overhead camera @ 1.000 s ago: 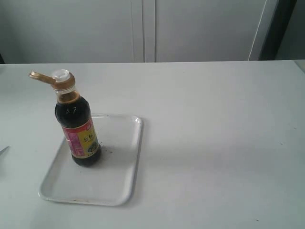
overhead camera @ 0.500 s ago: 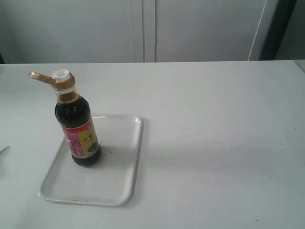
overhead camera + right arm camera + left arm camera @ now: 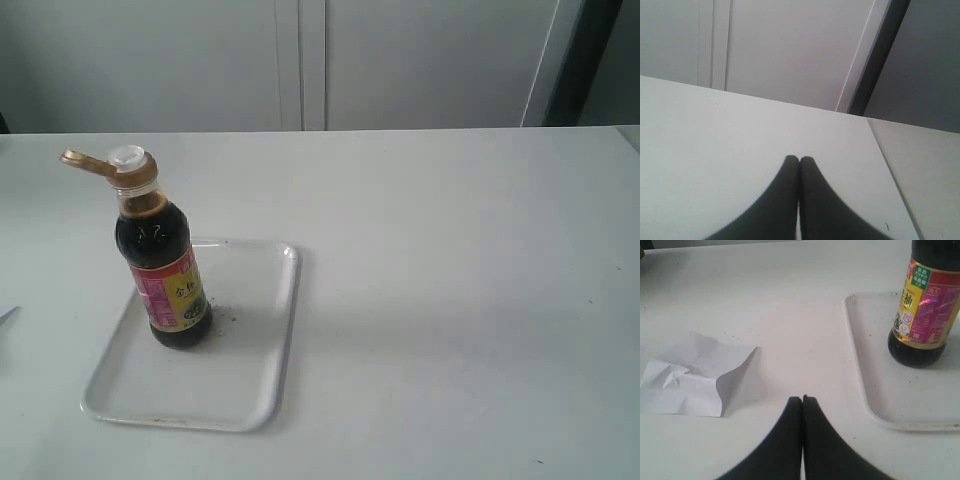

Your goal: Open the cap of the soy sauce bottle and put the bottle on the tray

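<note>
The soy sauce bottle [image 3: 165, 270] stands upright on the white tray [image 3: 250, 380] at the left of the table. Its golden-brown cap [image 3: 85, 161] is flipped open to the left, baring the white spout [image 3: 127, 155]. In the left wrist view the bottle's lower part [image 3: 922, 315] stands on the tray [image 3: 875, 400], well apart from my left gripper [image 3: 802, 398], which is shut and empty over bare table. My right gripper [image 3: 799, 159] is shut and empty too, over bare table far from the bottle. Neither gripper shows in the exterior view.
A crumpled sheet of white paper [image 3: 697, 375] lies on the table beside the left gripper, away from the tray; its corner [image 3: 5, 316] peeks in at the exterior view's left edge. White cabinet doors [image 3: 300, 60] stand behind the table. The table's edge [image 3: 885, 165] runs near the right gripper.
</note>
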Tool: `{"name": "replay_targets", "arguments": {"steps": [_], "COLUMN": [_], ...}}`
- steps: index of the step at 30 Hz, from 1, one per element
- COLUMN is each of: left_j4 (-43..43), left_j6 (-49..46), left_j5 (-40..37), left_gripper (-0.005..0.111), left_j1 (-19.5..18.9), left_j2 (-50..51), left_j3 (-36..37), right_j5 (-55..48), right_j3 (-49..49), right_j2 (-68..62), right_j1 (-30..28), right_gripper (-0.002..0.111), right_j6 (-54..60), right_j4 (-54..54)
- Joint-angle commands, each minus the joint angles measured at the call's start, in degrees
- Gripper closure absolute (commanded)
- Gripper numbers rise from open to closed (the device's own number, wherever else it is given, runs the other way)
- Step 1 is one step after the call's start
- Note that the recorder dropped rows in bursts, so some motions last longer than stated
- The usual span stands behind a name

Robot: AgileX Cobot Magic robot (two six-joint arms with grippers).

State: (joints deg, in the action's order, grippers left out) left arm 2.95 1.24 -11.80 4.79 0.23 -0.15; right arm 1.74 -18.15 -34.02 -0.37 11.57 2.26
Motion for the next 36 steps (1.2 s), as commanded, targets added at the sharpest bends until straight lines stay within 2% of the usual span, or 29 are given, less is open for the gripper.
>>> {"name": "replay_targets", "arguments": {"steps": [1,27,31,36], "left_j4": [0.58,0.58,0.58,0.58], "left_j6": [0.26,0.26,0.26,0.26], "left_j5": [-0.17,-0.17,-0.17,-0.17], "left_gripper": [0.107,0.107,0.107,0.107], "left_j1": [-0.12,-0.12,-0.12,-0.12], "left_j2": [-0.23,-0.23,-0.23,-0.23], "left_j3": [0.15,0.15,0.15,0.15], "right_j5": [0.4,1.03,1.03,0.93], "right_j3": [0.19,0.19,0.19,1.34], "right_j2": [0.3,0.3,0.77,4.87], "right_j1": [-0.19,-0.19,-0.19,-0.19], "right_gripper": [0.108,0.108,0.108,0.108], "right_j6": [0.23,0.0,-3.58,-13.51], "right_j4": [0.43,0.54,-1.21,-6.84]}}
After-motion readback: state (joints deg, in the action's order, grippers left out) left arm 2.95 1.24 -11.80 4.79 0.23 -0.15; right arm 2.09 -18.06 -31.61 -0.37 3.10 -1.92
